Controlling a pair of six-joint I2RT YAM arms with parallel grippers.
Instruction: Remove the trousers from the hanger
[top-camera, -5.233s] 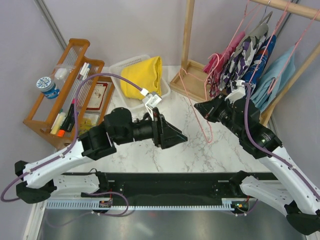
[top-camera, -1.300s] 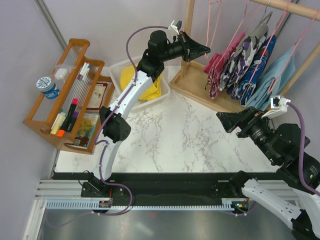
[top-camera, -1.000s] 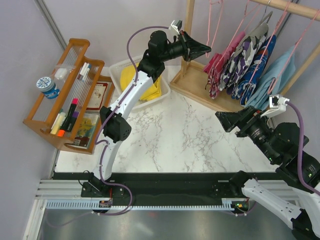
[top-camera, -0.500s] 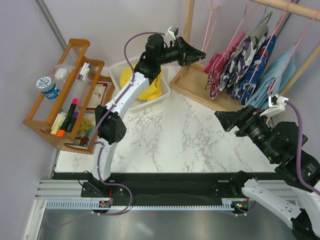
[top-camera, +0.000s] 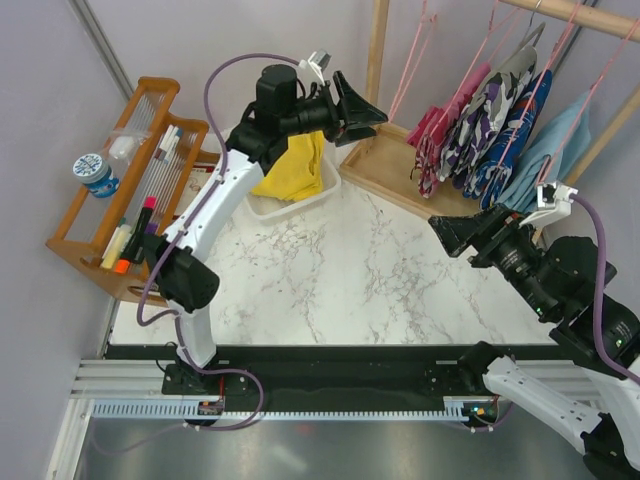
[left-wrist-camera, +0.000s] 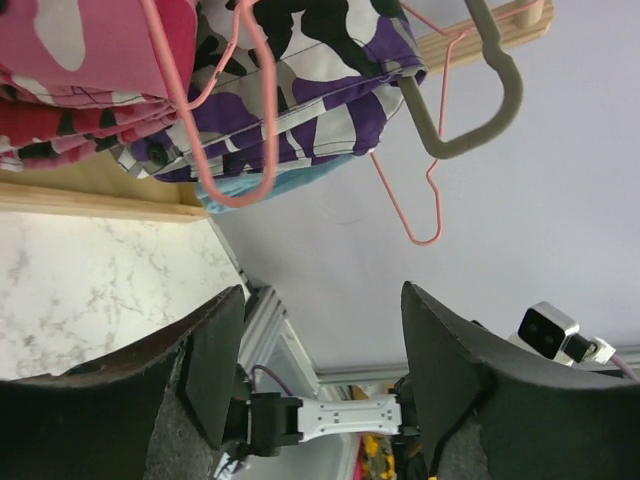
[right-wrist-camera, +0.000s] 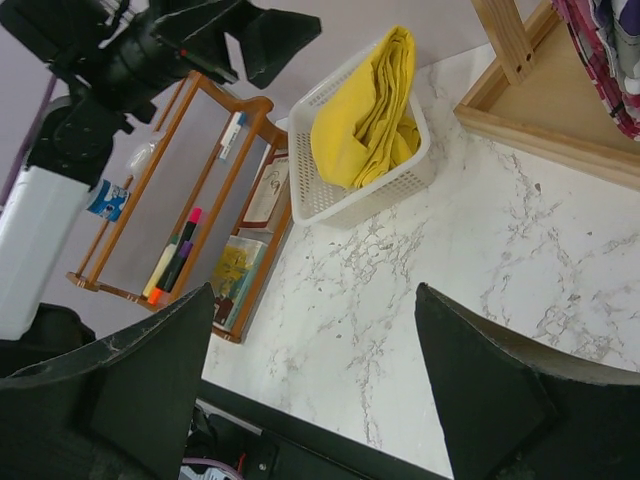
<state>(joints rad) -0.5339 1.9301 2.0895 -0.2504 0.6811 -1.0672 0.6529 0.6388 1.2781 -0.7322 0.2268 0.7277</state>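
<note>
Plain yellow trousers (top-camera: 292, 165) lie folded in a white basket (top-camera: 300, 203), also seen in the right wrist view as yellow trousers (right-wrist-camera: 365, 110). Pink camouflage trousers (top-camera: 438, 128) hang on a pink hanger from the wooden rail; in the left wrist view these trousers (left-wrist-camera: 80, 60) fill the top left. An empty pink hanger (top-camera: 408, 62) hangs left of them. My left gripper (top-camera: 366, 118) is open and empty, raised just left of the rack post. My right gripper (top-camera: 446, 232) is open, below the hanging clothes, holding nothing.
A purple-white camouflage garment (top-camera: 492, 115) and a light blue one (top-camera: 556, 150) hang on the same rail. The rack's wooden post (top-camera: 377, 55) and base tray (top-camera: 392, 170) stand at the back. A wooden shelf (top-camera: 120, 215) with pens and a jar (top-camera: 97, 172) fills the left.
My left gripper has opened, let go of the empty pink hanger and drawn back left from the rail. The hanger stays on the rail. The right arm moved up and back right, and its gripper opened.
</note>
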